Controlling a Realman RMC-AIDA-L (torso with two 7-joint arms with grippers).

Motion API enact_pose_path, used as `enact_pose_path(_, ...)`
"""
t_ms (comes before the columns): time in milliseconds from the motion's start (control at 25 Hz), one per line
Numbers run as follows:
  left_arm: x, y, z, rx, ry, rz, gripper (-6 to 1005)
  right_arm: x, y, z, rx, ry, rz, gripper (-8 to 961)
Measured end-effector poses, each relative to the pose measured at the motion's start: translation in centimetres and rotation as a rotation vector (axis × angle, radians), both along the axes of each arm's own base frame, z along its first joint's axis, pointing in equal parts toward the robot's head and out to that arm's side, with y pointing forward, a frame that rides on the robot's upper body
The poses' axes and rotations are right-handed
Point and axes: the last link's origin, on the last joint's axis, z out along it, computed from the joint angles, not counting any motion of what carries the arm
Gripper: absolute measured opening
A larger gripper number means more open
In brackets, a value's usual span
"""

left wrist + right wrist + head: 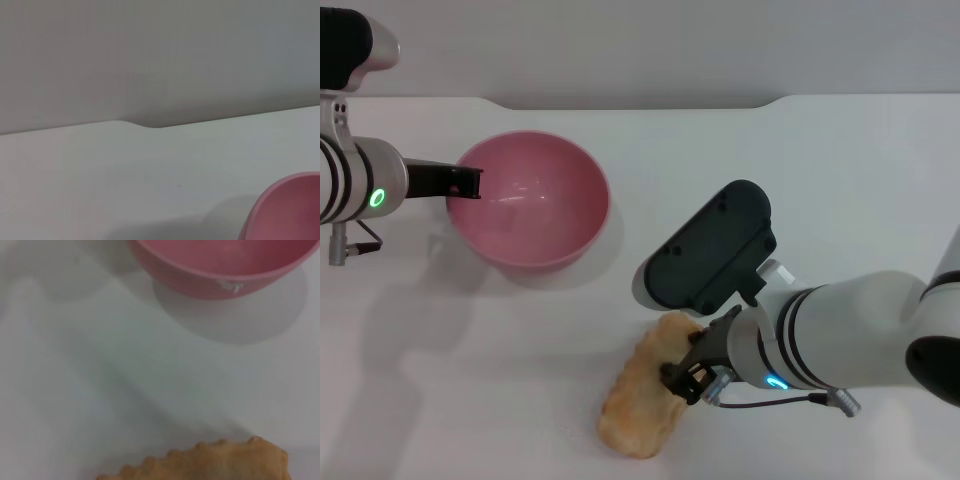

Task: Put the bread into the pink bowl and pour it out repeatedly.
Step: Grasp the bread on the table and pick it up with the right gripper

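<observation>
White table (840, 180), grey wall (150, 50)

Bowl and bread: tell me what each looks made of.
The bowl looks like smooth, glossy pink plastic; soft highlights show on its inner wall. The bread has a matte, golden-brown baked-looking crust with scalloped edges; whether it is real or a replica cannot be told.

The left arm reached in from the left side, and its wrist showed a small green light. The left claw (470, 183) was at the near-left rim of the pink bowl (545, 215), with a dark finger on the rim. The right arm came in from the right side and stretched toward the middle. It was bent low over the tabletop. The right claw (688, 378) was down on the bread (635, 405), its dark fingers touching the loaf's right edge.
</observation>
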Motion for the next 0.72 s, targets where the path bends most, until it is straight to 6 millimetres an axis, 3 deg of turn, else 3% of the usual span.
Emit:
enact_pose_path(360,-0.1,0.0,0.0,0.003,-0.003,0.003,48,-0.9,-0.1,0.3,-0.001,0.014,0.025,434)
enact_pose_path(720,-0.2,0.0,0.0,0.004,-0.004,0.004,49,-1.5,-0.1,0.7,0.012,0.018,0.046,325)
